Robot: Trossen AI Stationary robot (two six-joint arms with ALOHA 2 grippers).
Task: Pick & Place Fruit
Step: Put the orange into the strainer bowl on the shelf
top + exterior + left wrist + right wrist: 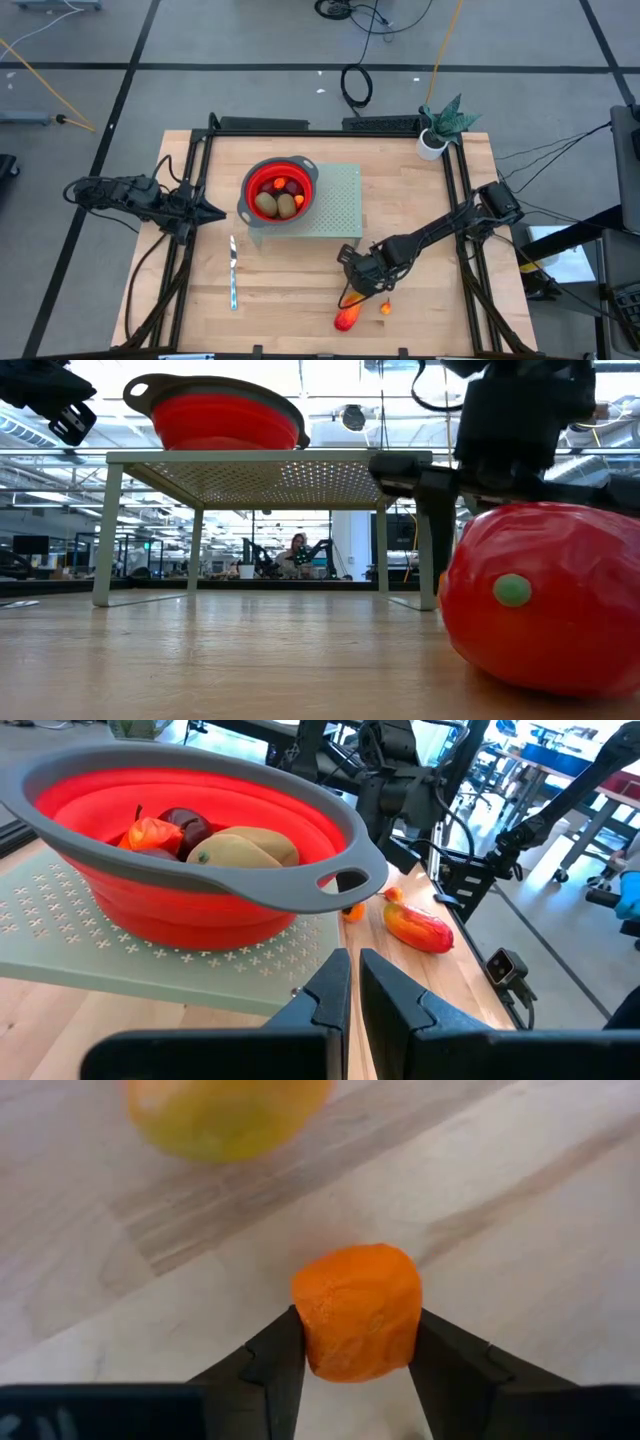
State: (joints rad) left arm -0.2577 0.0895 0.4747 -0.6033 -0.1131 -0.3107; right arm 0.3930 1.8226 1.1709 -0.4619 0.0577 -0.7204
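The right gripper (355, 1355) is low over the front part of the wooden table (300, 310), and its two dark fingers (270, 1355) press against both sides of a small orange piece (357, 1312), which sits squarely between them on the wood, so the jaws are closed on that piece. Just past it in the right wrist view lies a blurred yellow-orange fruit (225, 1115) on the boards. From above, the right gripper (357, 272) stands just behind the long red-orange piece (346, 318), which lies near the table's front edge with another tiny orange piece (386, 308) just beside it. The same long piece fills the near side of the low view (545, 600), resting on the wood with a green spot on its end. Further back stands a pale green perforated rack (340, 205), and on it sits the red bowl (281, 171) with a grey rim, holding two brown-green ovals (275, 205), a dark-red round fruit (281, 185) and a bit of orange. A slim silver knife (233, 272) lies on the table in front of the rack, well apart from the fruit. The left gripper (212, 212) waits at the left side beside the bowl, its fingers (325, 995) nearly together and holding nothing. A small potted plant (437, 128) stands at the far right corner.
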